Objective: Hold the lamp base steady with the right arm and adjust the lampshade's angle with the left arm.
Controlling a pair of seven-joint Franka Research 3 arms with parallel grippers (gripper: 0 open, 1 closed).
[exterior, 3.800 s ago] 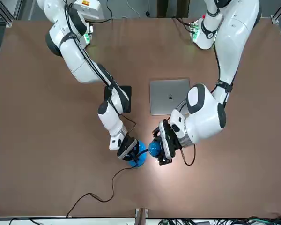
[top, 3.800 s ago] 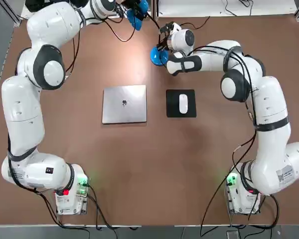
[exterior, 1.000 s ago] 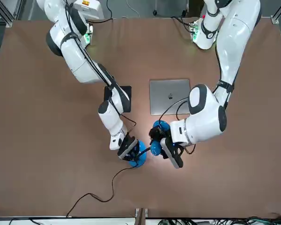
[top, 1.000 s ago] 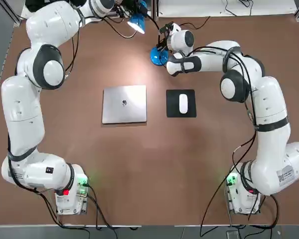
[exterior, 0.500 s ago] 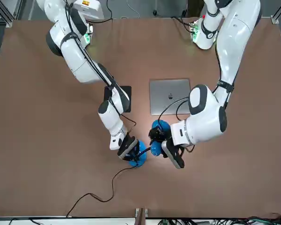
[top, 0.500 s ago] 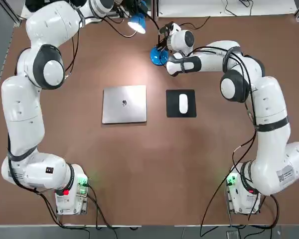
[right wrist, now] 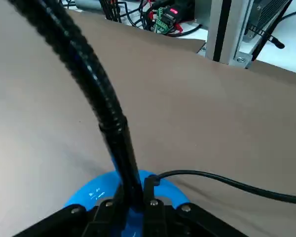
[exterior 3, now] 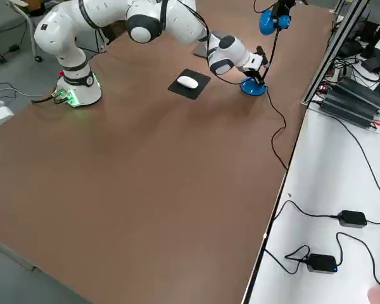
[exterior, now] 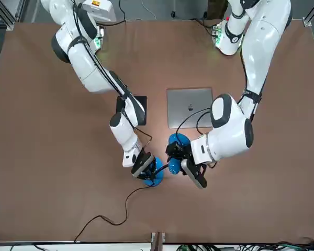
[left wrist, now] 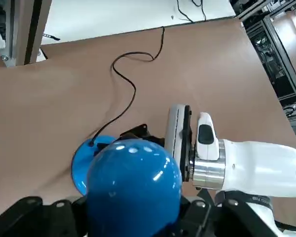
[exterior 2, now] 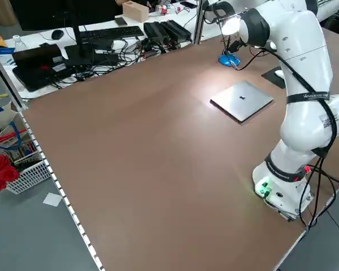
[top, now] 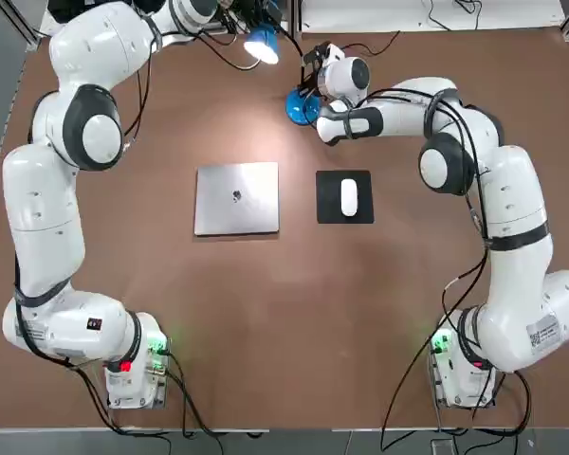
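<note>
Right gripper (right wrist: 144,195) clamped on the gooseneck stem (right wrist: 124,153) just above the lamp base (exterior: 155,180); your left gripper (left wrist: 133,224) grips the lampshade (top: 262,44), beside the right one, at the table's far side.

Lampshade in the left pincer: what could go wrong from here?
The left pincer is closed on the rounded blue lampshade, a smooth, glossy surface, so it might slip while being turned.
The right pincer grips the lamp at the stem's foot, over the lamp base; if the left arm pulls hard on the gooseneck, the base could twist or lift.
Both arms work close together beside the lamp, so a wide swing may bump them.
</note>
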